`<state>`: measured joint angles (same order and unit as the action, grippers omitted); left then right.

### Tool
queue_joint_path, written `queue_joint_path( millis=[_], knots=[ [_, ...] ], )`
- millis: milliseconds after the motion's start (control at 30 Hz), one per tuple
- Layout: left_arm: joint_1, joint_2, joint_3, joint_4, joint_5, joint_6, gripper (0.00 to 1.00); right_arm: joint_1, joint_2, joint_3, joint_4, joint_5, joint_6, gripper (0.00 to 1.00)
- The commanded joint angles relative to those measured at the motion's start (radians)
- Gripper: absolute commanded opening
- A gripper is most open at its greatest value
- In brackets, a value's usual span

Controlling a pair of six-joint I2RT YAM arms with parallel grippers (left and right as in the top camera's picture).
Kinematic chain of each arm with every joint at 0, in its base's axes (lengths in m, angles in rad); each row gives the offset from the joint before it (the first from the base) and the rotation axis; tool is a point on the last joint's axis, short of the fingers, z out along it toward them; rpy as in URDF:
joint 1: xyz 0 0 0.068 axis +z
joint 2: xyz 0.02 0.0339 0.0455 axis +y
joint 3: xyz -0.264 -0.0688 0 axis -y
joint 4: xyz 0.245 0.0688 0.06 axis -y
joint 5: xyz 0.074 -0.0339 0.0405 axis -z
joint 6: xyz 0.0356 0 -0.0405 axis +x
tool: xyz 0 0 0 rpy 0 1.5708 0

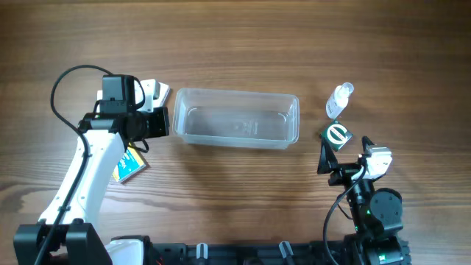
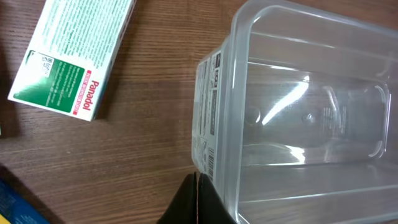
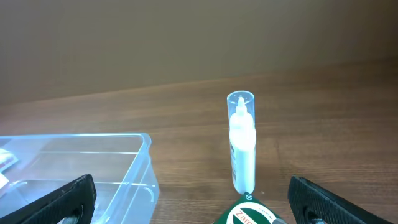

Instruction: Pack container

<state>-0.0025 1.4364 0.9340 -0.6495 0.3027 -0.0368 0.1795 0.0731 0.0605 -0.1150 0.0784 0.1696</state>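
The clear plastic container [image 1: 237, 118] lies empty in the middle of the table. My left gripper [image 1: 163, 121] is shut and empty, with its tips right at the container's left end wall [image 2: 208, 118]. In the left wrist view the closed fingers [image 2: 196, 199] sit beside that wall. My right gripper [image 1: 344, 153] is open and empty, just in front of a green box [image 1: 338, 135]. In the right wrist view its fingers [image 3: 196, 208] spread wide on either side of the green box [image 3: 249, 214], with a small white bottle [image 3: 242, 143] standing beyond it and the container's right end [image 3: 140, 168] at the left.
A white and green Panadol box [image 1: 156, 92] lies behind my left gripper and shows in the left wrist view [image 2: 71, 56]. A blue and yellow box [image 1: 130, 163] lies under the left arm. The small bottle [image 1: 339, 99] stands right of the container.
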Motion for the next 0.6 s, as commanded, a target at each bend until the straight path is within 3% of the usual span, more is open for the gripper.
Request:
queue_joint_path(
  millis=[0,567],
  knots=[
    [0.004,0.002,0.001,-0.011,0.023,-0.006,0.04,-0.004,-0.003,-0.004,0.005,-0.013,-0.010,1.00],
    [-0.082,0.002,0.001,-0.017,0.023,-0.006,0.04,-0.004,-0.003,-0.004,0.005,-0.013,-0.011,1.00]
  ],
)
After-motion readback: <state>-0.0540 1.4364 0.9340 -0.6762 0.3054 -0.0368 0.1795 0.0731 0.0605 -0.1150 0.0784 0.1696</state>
